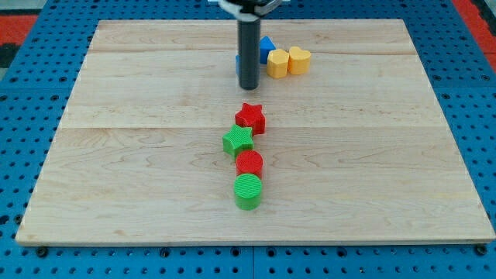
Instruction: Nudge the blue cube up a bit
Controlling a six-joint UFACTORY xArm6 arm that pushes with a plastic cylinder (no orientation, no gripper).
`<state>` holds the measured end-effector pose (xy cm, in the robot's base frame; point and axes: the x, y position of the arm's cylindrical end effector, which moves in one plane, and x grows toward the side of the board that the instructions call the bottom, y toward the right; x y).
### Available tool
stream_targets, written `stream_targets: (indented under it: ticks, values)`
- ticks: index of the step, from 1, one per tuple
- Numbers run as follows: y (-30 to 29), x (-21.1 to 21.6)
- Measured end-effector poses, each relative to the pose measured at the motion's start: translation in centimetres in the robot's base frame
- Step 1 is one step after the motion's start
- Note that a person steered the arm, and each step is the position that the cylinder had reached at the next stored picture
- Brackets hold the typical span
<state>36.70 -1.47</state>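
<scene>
Risk of shoving neighbours, not just the cube.
Nearest, at 6 o'clock: green cylinder [248, 191], red cylinder [249, 163], green star [238, 140], red star [250, 118]. Farther, bare rod, no jaws: my tip [249, 87] hiding most of blue cube [266, 49], near yellow blocks [287, 61] at its 3 o'clock; off-centre push could drag those.

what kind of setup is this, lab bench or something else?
Most likely a lab tabletop pushing rig, not a home or factory. A pale wooden board sits on a blue perforated base, a dark rod's tip rests on the board, and small toy blocks like the red star lie scattered on it.
</scene>
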Motion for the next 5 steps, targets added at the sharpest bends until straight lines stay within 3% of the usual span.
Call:
stream_targets:
  ticks: [3, 5]
  values:
    - [-0.3, -1.8]
    - [-6.6, -1.5]
